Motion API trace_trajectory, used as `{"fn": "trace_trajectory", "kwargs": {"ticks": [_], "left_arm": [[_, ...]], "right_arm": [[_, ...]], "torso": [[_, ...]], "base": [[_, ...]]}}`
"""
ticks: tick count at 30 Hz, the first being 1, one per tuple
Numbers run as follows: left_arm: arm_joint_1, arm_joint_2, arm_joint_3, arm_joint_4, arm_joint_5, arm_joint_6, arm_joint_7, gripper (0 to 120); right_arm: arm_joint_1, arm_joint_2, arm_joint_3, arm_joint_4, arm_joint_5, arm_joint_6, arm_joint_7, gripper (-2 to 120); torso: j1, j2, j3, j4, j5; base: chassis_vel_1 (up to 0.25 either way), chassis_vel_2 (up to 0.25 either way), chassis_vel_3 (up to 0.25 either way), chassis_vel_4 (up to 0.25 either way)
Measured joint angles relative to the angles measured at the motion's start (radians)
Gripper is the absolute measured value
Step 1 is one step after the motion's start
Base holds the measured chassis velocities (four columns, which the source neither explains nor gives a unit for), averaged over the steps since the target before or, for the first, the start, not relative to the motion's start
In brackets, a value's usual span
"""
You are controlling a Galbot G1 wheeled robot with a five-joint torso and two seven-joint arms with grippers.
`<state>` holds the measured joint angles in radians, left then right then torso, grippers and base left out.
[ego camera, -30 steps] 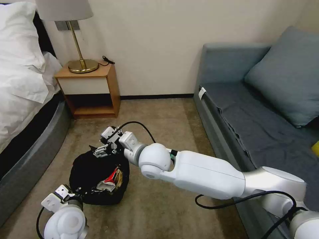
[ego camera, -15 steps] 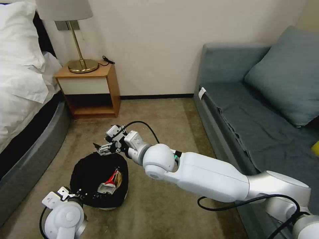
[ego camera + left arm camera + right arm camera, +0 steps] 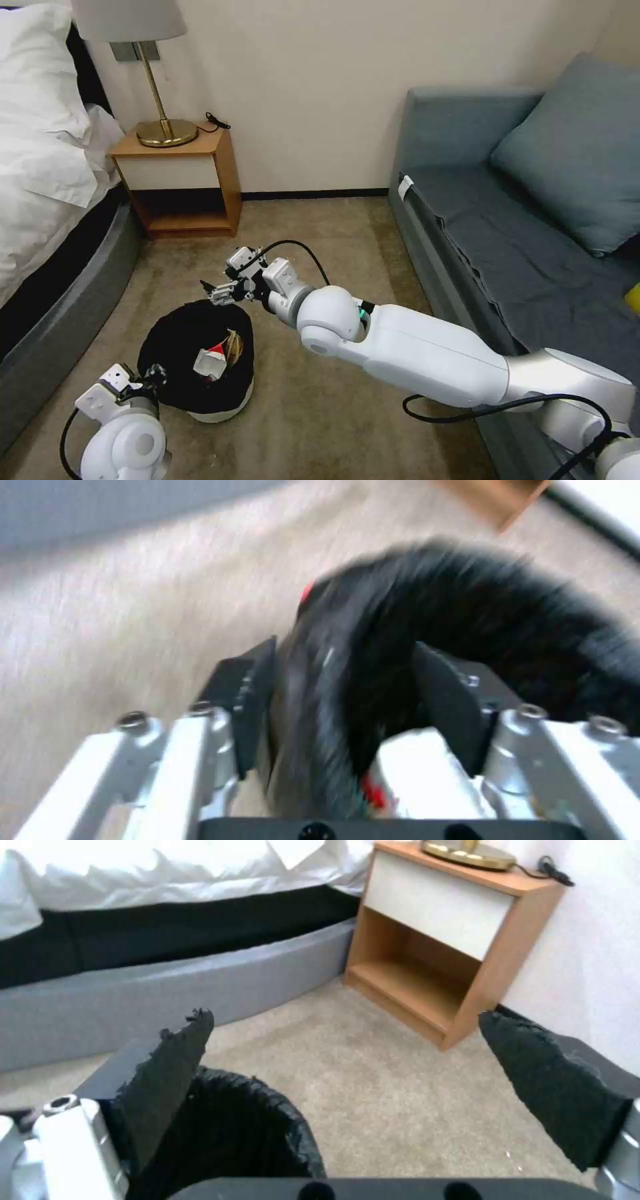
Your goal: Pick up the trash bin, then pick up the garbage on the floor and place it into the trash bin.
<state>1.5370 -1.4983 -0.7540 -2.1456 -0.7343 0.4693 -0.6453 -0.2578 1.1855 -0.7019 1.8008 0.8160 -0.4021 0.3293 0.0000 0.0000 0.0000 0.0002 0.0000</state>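
Left gripper, nearest the robot, is opening to let go of the near rim of the trash bin; wrist view shows its pads either side of the black liner. Bin now stands on the floor w/ its white base showing — looks set down and being let go. Red-and-white packet and brown wrapper lie inside the bin. Farther out, right gripper hangs just past the bin's far rim, jaws wide and empty; it has drawn back from the bin. Right arm stretched forward, low over the carpet, toward the nightstand.
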Motion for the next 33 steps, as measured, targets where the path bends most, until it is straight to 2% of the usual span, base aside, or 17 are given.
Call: {"fn": "trace_trajectory", "kwargs": {"ticks": [1, 3, 5, 6, 10, 11, 14, 16, 17, 19, 21, 22, 24, 26, 29, 31, 33], "left_arm": [[0.0, 0.0, 0.0, 0.0, 0.0, 0.0, 0.0, 64], [0.017, 0.001, -0.005, -0.014, 0.067, -0.057, 0.087, 72], [0.048, 0.005, -0.016, -0.024, 0.191, -0.174, 0.259, 82], [0.048, 0.005, -0.016, -0.024, 0.191, -0.174, 0.259, 82], [0.054, 0.01, -0.023, -0.022, 0.273, -0.284, 0.446, 98], [0.054, 0.01, -0.023, -0.022, 0.273, -0.284, 0.446, 98], [0.057, 0.016, -0.022, -0.022, 0.321, -0.34, 0.572, 100], [0.059, 0.018, -0.019, -0.025, 0.343, -0.36, 0.598, 100], [0.059, 0.018, -0.019, -0.025, 0.343, -0.36, 0.598, 100], [0.06, 0.022, -0.017, -0.025, 0.372, -0.385, 0.619, 100], [0.061, 0.023, -0.017, -0.025, 0.378, -0.388, 0.623, 100], [0.064, 0.027, -0.013, -0.027, 0.396, -0.402, 0.641, 100], [0.07, 0.032, -0.004, -0.034, 0.401, -0.407, 0.653, 100], [0.073, 0.034, 0.001, -0.037, 0.402, -0.409, 0.658, 100], [0.077, 0.042, 0.01, -0.037, 0.42, -0.419, 0.667, 100], [0.079, 0.045, 0.013, -0.038, 0.427, -0.421, 0.668, 100], [0.084, 0.049, 0.018, -0.044, 0.433, -0.423, 0.67, 100]], "right_arm": [[0.0, 0.0, 0.0, 0.0, 0.0, 0.0, 0.0, 100], [-0.019, -0.017, 0.029, 0.01, 0.009, 0.001, 0.001, 100], [-0.073, -0.061, 0.105, 0.036, 0.024, 0.034, 0.001, 100], [-0.073, -0.061, 0.105, 0.036, 0.024, 0.034, 0.001, 100], [-0.173, -0.11, 0.232, 0.077, 0.012, 0.091, 0.007, 100], [-0.173, -0.11, 0.232, 0.077, 0.012, 0.091, 0.007, 100], [-0.286, -0.156, 0.398, 0.148, -0.026, 0.125, 0.045, 100], [-0.363, -0.177, 0.513, 0.203, -0.076, 0.133, 0.049, 100], [-0.363, -0.177, 0.513, 0.203, -0.076, 0.133, 0.049, 100], [-0.464, -0.187, 0.659, 0.26, -0.15, 0.147, 0.047, 100], [-0.485, -0.188, 0.686, 0.271, -0.165, 0.148, 0.047, 100], [-0.59, -0.188, 0.803, 0.325, -0.232, 0.143, 0.045, 100], [-0.706, -0.178, 0.924, 0.39, -0.305, 0.139, 0.045, 100], [-0.759, -0.162, 0.976, 0.421, -0.331, 0.137, 0.046, 100], [-0.921, -0.078, 1.085, 0.501, -0.39, 0.132, 0.051, 100], [-0.974, -0.036, 1.105, 0.52, -0.426, 0.138, 0.051, 100], [-1.063, 0.037, 1.129, 0.546, -0.505, 0.158, 0.046, 100]], "torso": [[0.0, 0.0, 0.0, 0.0, 0.0], [0.0, 0.0, 0.0, 0.0, 0.0001], [0.0, 0.0, 0.0, -0.0002, 0.0002], [0.0, 0.0, 0.0, -0.0002, 0.0002], [0.0, 0.0, 0.0, -0.0003, 0.0004], [0.0, 0.0, 0.0, -0.0003, 0.0004], [0.0, 0.0, 0.0, -0.0001, 0.0004], [0.0, 0.0, 0.0, -0.0002, 0.0002], [0.0, 0.0, 0.0, -0.0002, 0.0002], [0.0, 0.0, 0.0, -0.0002, 0.0003], [0.0, 0.0, 0.0, -0.0002, 0.0002], [0.0, 0.0, 0.0, -0.0002, 0.0003], [0.0, 0.0, 0.0, -0.0005, 0.0004], [0.0, 0.0, 0.0, -0.0006, 0.0001], [0.0, 0.0, 0.0, -0.0003, 0.0001], [0.0, 0.0, 0.0, -0.0003, 0.0], [0.0, 0.0, 0.0, -0.0003, 0.0]], "base": [[0.0, 0.0, 0.0, 0.0], [0.0, 0.0, 0.0, 0.0], [0.0, 0.0, 0.0, 0.0], [0.0, 0.0, 0.0, 0.0], [0.0, 0.0, 0.0, 0.0], [0.0, 0.0, 0.0, 0.0], [0.0, 0.0, 0.0, 0.0], [0.0, 0.0, 0.0, 0.0], [0.0, 0.0, 0.0, 0.0], [0.0, 0.0, 0.0, 0.0], [0.0, 0.0, 0.0, 0.0], [0.0, 0.0, 0.0, 0.0], [0.0, 0.0, 0.0, 0.0], [0.0, 0.0, 0.0, 0.0], [0.0, 0.0, 0.0, 0.0], [0.0, 0.0, 0.0, 0.0], [0.0, 0.0, 0.0, 0.0]]}}
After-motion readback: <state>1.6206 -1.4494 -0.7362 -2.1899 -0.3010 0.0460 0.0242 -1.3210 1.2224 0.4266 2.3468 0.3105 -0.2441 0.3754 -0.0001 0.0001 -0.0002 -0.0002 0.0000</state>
